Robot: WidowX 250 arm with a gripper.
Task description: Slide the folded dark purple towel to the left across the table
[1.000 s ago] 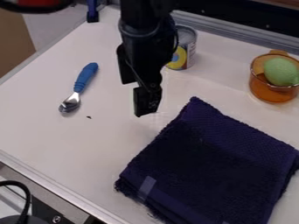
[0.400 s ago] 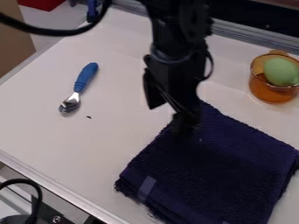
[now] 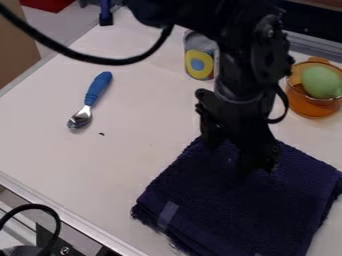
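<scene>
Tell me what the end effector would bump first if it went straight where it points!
The end effector would probably meet the towel first; I can't tell whether they already touch.

Behind the fingers [image 3: 257, 156], the arm [image 3: 244, 55] partly hides the can [image 3: 200, 62]; in front, the bottom edge cuts the dark cloth [image 3: 254, 215], where the tips blur.

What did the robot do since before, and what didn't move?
The black gripper went right across the picture and a bit down, and is now over the dark blue towel. Nothing looks grabbed or let go. The towel, blue-handled spoon and orange glass cup stayed put.
</scene>
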